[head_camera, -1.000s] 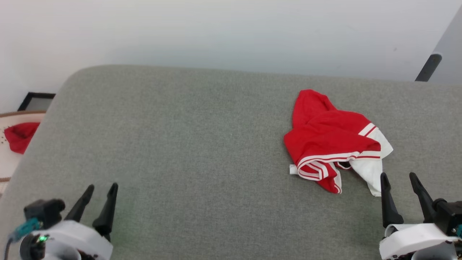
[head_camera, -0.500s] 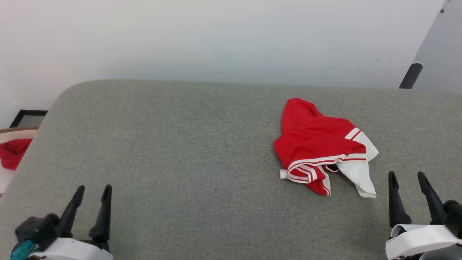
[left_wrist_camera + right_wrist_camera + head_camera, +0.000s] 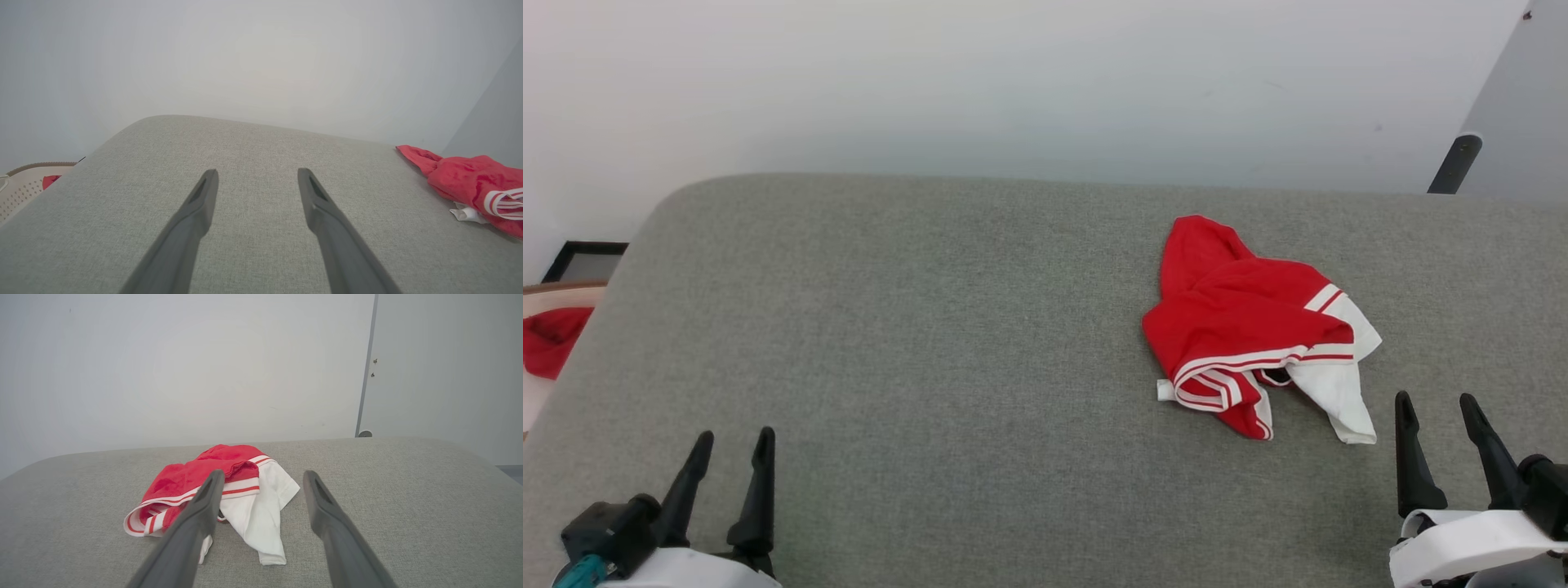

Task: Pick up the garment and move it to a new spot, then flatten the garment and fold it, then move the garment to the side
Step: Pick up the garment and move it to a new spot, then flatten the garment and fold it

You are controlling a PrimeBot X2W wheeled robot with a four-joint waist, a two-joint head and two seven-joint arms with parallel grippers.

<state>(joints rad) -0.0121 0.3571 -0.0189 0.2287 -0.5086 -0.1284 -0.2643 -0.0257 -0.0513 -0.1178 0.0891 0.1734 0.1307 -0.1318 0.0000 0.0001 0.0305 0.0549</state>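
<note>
The garment [image 3: 1245,327], a bright red shirt with white sleeves and striped trim, lies crumpled on the right part of the grey padded surface [image 3: 931,343]. In the right wrist view the garment [image 3: 184,479] sits just ahead and left of my fingers, its white sleeve nearest. At the right edge of the left wrist view the garment [image 3: 476,179] shows as a red heap. My right gripper [image 3: 1436,402] hovers open just near and right of the white sleeve, holding nothing. My left gripper [image 3: 732,437] stands open and empty at the lower left, far from the shirt.
A pale perforated basket [image 3: 541,296] with a plain red cloth [image 3: 547,341] in it stands off the surface's left edge; the basket [image 3: 24,188] also appears in the left wrist view. A white wall runs behind. A dark post [image 3: 1454,163] stands at the back right.
The head camera has shifted, so the whole scene sits lower and more to the left than a second ago. The garment lies as before. Both grippers stay open and near the bottom corners.
</note>
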